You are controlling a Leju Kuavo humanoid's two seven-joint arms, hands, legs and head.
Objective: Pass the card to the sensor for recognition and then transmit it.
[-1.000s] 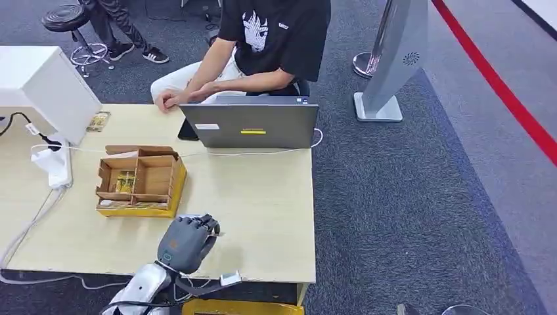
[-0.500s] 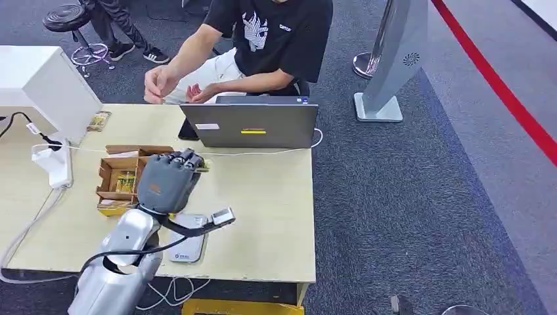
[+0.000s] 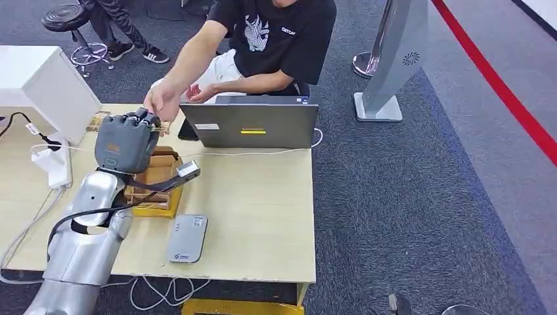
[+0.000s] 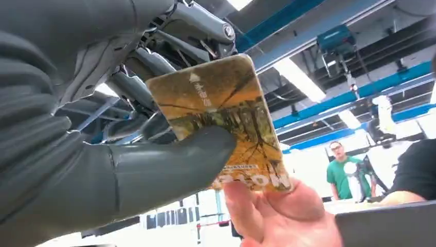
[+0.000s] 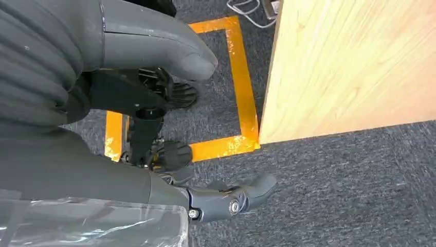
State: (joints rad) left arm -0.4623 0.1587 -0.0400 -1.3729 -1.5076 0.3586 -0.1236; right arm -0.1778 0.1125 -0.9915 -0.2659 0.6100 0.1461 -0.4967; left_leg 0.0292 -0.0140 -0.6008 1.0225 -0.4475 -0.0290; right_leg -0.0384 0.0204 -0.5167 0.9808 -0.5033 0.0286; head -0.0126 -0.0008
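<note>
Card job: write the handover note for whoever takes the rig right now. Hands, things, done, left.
Left hand: raised over the far side of the table, pinching the card between thumb and fingers.
Right hand: hangs beside the table edge over the carpet, holding nothing, fingers apart.
Person's hand: already touching the card's free end, by the laptop.
Sensor: flat grey reader on the near table edge, nothing on it.
Done: card lifted and offered to the person.
Left: release the card once the person has it firmly, then draw the arm back. Whether the sensor read it cannot be told from here.
</note>
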